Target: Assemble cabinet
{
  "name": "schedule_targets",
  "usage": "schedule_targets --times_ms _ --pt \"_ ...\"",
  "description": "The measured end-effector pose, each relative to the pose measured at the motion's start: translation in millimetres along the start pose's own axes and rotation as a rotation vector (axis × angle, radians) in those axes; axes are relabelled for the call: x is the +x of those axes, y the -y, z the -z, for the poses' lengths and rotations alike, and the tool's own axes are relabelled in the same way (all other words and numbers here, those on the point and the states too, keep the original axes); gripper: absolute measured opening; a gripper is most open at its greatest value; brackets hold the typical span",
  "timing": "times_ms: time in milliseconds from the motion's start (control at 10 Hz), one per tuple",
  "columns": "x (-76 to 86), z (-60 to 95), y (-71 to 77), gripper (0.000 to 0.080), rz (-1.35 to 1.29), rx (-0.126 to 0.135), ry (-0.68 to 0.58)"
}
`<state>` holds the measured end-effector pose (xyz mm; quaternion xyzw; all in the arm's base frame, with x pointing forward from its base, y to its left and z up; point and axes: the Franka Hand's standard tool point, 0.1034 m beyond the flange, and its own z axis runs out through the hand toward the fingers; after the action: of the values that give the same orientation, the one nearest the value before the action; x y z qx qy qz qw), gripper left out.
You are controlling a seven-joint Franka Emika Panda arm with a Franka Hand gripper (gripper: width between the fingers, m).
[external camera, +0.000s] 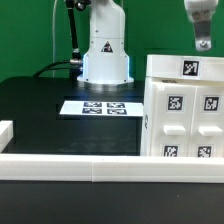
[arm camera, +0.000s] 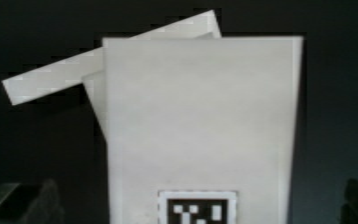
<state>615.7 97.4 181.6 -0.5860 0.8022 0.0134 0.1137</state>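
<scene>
Marker board point(external camera: 103, 106): flat mid-worktop, toward the far edge; no part of the job.
Cabinet point(external camera: 183, 110): upright at the worktop's right edge, tags facing front; wrist view fills with a tagged white panel point(arm camera: 197, 120), a slanted piece behind.
Claw point(external camera: 203, 40): above the cabinet's top; descend square, centred on the edge.
Hidden: fingertips cropped; open or closed, cannot tell.

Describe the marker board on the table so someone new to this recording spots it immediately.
Start at the robot's white base at the back of the black table. Directly in front of it lies the marker board, flat on the surface. Unlike the tall tagged cabinet on the exterior view's right, it is thin, low and carries a tight cluster of tags.
</scene>
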Motion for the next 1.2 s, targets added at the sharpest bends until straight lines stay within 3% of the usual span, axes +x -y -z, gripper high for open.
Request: schedule_targets --times_ms 300,400,500,600,700,1000,1200 --pt "-1.0 -2.0 0.1 0.0797 0.043 -0.001 0.006" --pt "-0.2 -5.1 -2.1 0.0797 0.131 -0.027 -0.005" --pt "-1.2 -5.4 -2.8 0.0797 0.297 -0.074 -0.013" --pt "-2.8 -3.7 0.6 0.0797 0.458 -0.097 -0.012" --pt "-3.1 -2.6 3.6 0.0797 0.583 -0.097 -0.007" --pt "-4.5 1.1 5.0 0.0797 0.997 -0.134 0.01" --pt "-3.8 1.0 5.5 0.0797 1.155 -0.133 0.019"
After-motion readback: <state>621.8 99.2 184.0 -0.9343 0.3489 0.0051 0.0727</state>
